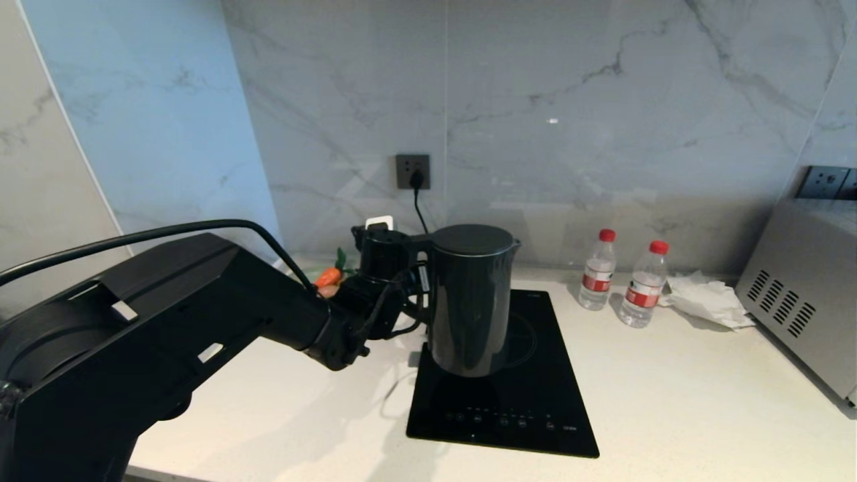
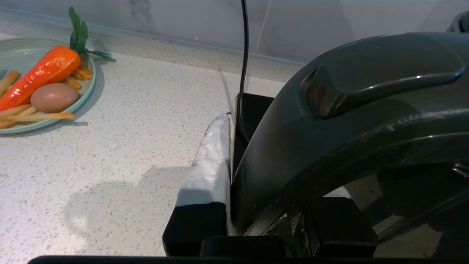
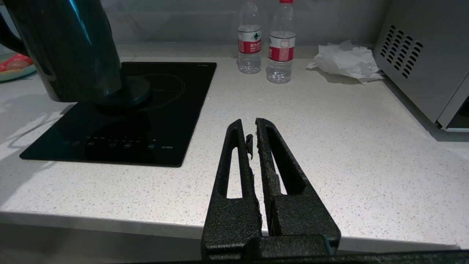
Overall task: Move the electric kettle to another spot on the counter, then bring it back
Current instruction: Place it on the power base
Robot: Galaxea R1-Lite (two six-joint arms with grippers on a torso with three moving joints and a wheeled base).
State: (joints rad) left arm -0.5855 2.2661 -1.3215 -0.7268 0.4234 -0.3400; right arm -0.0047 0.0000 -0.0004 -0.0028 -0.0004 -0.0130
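Where countable: one electric kettle (image 1: pixel 471 301), two bottles (image 1: pixel 597 270).

The left arm (image 1: pixel 167 314) is boxy matt black with a black cable (image 1: pixel 134 235) looped over it. The right hand (image 3: pixel 251 126) has rough black slotted fingers; one left-hand finger (image 2: pixel 210 161) wears grey tape.

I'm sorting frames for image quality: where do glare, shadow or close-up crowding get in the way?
Head view: a small glare spot on the marble wall. Left wrist view: the electric kettle crowds the frame, and a soft shadow lies on the counter. Right wrist view: reflections streak the kettle's glossy side.
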